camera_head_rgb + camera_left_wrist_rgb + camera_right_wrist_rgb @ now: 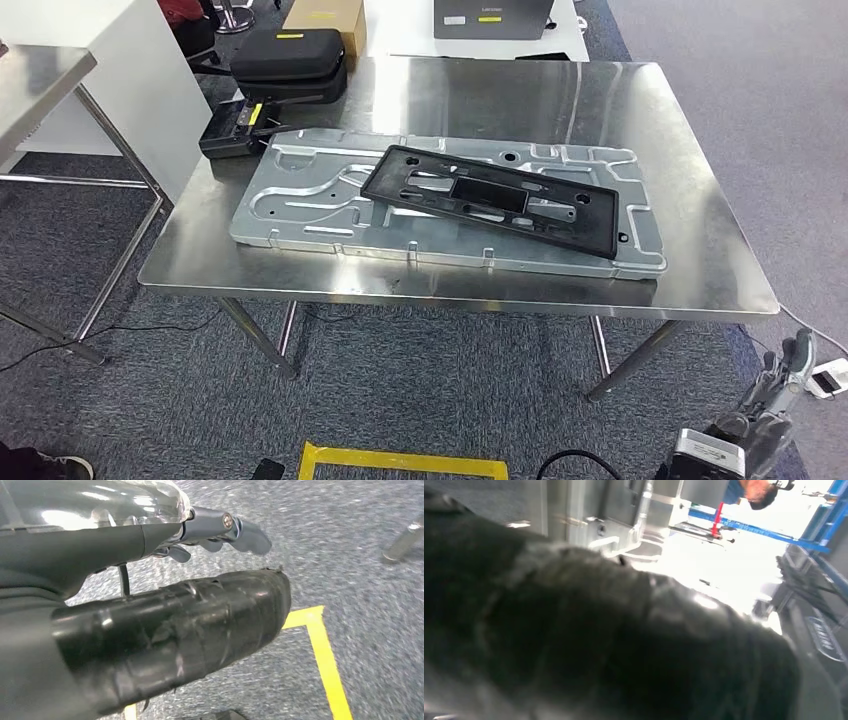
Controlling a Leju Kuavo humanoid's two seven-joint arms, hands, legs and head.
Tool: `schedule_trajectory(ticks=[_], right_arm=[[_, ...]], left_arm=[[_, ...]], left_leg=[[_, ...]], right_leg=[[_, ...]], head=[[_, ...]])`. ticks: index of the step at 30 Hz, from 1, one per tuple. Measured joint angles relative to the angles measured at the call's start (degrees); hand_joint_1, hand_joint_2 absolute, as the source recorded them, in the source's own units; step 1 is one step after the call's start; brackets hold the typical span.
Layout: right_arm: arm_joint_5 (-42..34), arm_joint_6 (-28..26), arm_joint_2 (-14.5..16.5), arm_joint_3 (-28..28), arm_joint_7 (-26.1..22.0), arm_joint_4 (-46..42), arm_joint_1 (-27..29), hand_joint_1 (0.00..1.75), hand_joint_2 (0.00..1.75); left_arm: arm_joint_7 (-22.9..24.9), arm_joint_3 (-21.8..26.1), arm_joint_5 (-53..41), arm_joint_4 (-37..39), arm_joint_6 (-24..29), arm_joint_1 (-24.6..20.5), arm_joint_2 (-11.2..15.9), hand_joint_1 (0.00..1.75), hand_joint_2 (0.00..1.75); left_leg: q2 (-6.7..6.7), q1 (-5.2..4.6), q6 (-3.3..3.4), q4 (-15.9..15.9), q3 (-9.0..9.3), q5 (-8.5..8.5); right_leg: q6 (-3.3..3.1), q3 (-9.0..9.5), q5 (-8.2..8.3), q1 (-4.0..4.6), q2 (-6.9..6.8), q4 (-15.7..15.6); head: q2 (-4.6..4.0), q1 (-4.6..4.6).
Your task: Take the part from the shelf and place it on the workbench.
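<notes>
Low at the bench's right corner, the right hand (785, 385) hangs, fingers loosely apart, holding nothing; the left hand (220, 530) hangs over carpet, its grasp unclear.
Black frame (490, 195) lies on a grey plate (300, 200) on the workbench (700, 200): likely light, stiff plastic, best gripped along its long edges.

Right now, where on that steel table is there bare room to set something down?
The workbench is bare on its right side beyond the silver plate, along the far edge right of the black case, and in a thin front strip. The middle is crowded: the black frame lies on the plate, and a small black device sits far-left.
</notes>
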Motion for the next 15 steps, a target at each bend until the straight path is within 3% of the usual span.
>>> schedule_trajectory(ticks=[2,5,6,7,8,10,12,13,15], right_arm=[[-0.39,0.04,0.25,-0.53,-0.13,0.46,0.47,0.00,0.00],[-0.68,0.11,0.42,-1.22,-0.21,1.14,0.77,0.00,0.00],[-0.74,0.19,0.49,-1.40,-0.22,1.38,0.82,0.00,0.00],[-0.79,0.31,0.54,-1.55,-0.23,1.61,0.86,0.00,0.00],[-0.83,0.48,0.60,-1.65,-0.27,1.81,0.87,0.00,0.00],[-0.86,0.74,0.68,-1.75,-0.39,2.12,0.78,0.00,0.00],[-0.86,0.84,0.80,-1.78,-0.56,2.31,0.70,0.00,0.00],[-0.86,0.85,0.86,-1.80,-0.63,2.38,0.67,0.00,0.00],[-0.86,0.86,1.02,-1.87,-0.74,2.56,0.71,0.00,0.00]], left_arm=[[0.06,0.16,-0.01,0.01,0.08,0.01,-0.10,0.00,0.00],[0.09,0.42,-0.02,0.02,0.11,-0.04,-0.16,0.00,0.00],[0.06,0.50,-0.02,0.02,0.11,-0.03,-0.16,0.00,0.00],[0.01,0.57,-0.03,0.02,0.11,-0.02,-0.16,0.00,0.00],[-0.05,0.64,-0.04,0.02,0.11,-0.03,-0.16,0.00,0.00],[-0.17,0.73,-0.05,0.01,0.11,-0.06,-0.16,0.00,0.00],[-0.25,0.77,-0.06,0.00,0.11,-0.09,-0.16,0.00,0.00],[-0.27,0.79,-0.06,0.00,0.12,-0.10,-0.16,0.00,0.00],[-0.33,0.82,-0.08,0.01,0.13,-0.06,-0.16,0.00,0.00]], left_leg=[[0.28,0.38,0.81,-0.69,-0.65,1.24],[0.58,0.55,1.47,-0.87,-2.53,2.95],[0.63,0.56,1.38,-0.72,-3.26,3.47],[0.66,0.59,1.24,-0.49,-4.02,3.93],[0.68,0.65,1.04,-0.15,-4.77,4.33],[0.65,0.78,0.53,0.75,-6.21,4.88],[0.58,0.74,-0.14,1.59,-7.18,5.32],[0.55,0.70,-0.55,1.80,-7.45,5.63],[0.46,0.77,-1.42,1.78,-7.78,6.26]], right_leg=[[0.58,-0.71,-1.91,-0.01,0.23,1.52],[1.42,-3.39,-9.45,-0.45,0.48,10.61],[1.73,-3.87,-10.71,-0.68,0.47,13.58],[1.99,-3.55,-10.65,-0.91,0.46,14.94],[2.20,-2.13,-9.48,-1.14,0.45,14.14],[2.41,3.26,-7.05,-1.55,0.44,7.00],[2.11,7.42,-6.76,-1.40,0.56,0.38],[1.80,7.96,-7.10,-1.19,0.64,-0.98],[0.88,7.26,-6.53,-0.97,0.69,-1.13]], head=[[0.01,0.05],[0.01,0.09],[0.00,0.08],[0.00,0.08],[0.00,0.09],[0.01,0.08],[0.01,0.02],[0.01,-0.01],[0.01,0.01]])
